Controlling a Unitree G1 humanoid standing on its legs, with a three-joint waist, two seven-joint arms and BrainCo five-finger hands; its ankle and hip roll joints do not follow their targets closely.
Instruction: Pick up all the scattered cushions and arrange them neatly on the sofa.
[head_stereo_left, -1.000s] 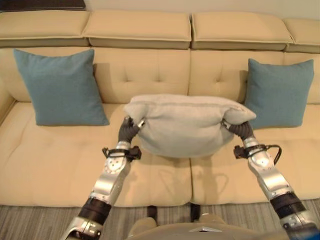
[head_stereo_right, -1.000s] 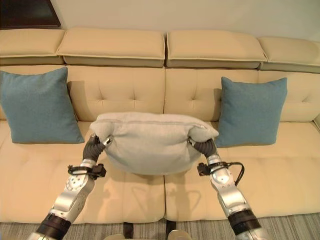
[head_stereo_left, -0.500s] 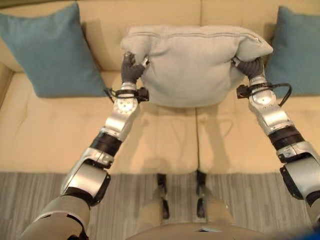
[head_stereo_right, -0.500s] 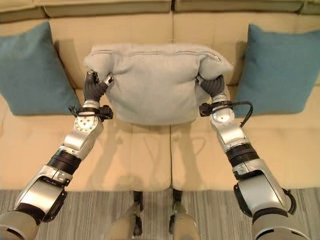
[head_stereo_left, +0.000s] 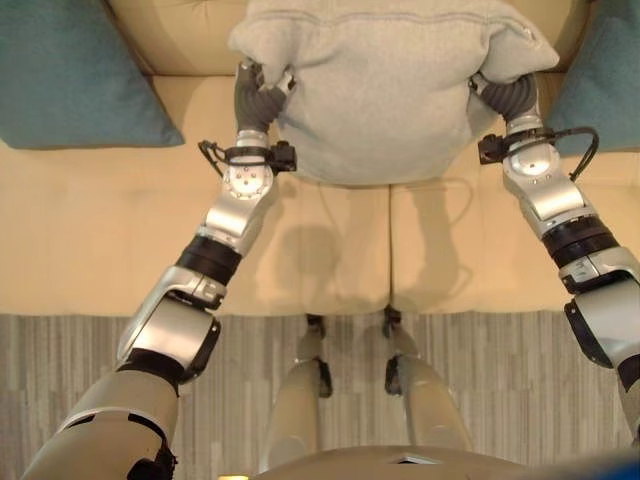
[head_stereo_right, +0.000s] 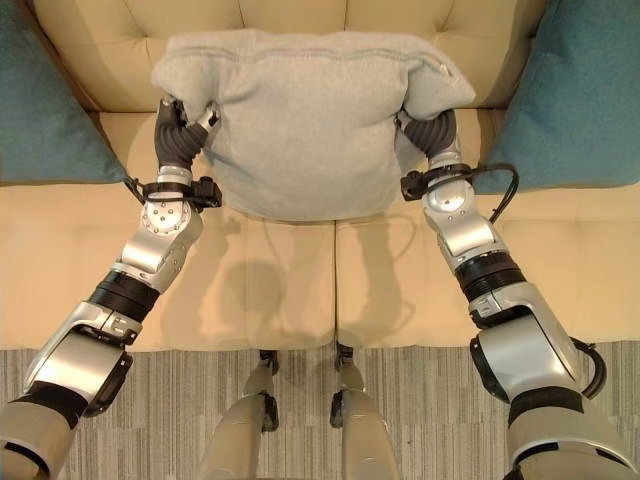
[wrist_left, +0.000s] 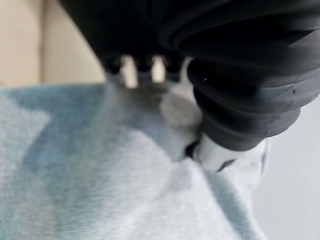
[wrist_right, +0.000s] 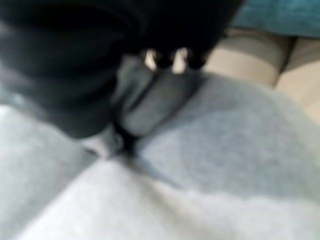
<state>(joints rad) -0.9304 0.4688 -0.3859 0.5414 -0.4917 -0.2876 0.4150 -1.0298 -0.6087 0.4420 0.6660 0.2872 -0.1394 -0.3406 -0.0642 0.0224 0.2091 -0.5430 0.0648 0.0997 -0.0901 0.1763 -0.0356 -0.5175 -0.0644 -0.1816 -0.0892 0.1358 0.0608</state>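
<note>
Sagging plumply, the grey cushion (head_stereo_right: 305, 120) hangs seemingly pinched between left hand (head_stereo_right: 180, 137) and right hand (head_stereo_right: 432, 130).

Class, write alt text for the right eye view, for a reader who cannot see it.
The left hand and right hand grip the upper corners of a grey cushion, holding it between them above the seat of a beige sofa. A teal cushion leans at each side, the other teal cushion at the right.
</note>
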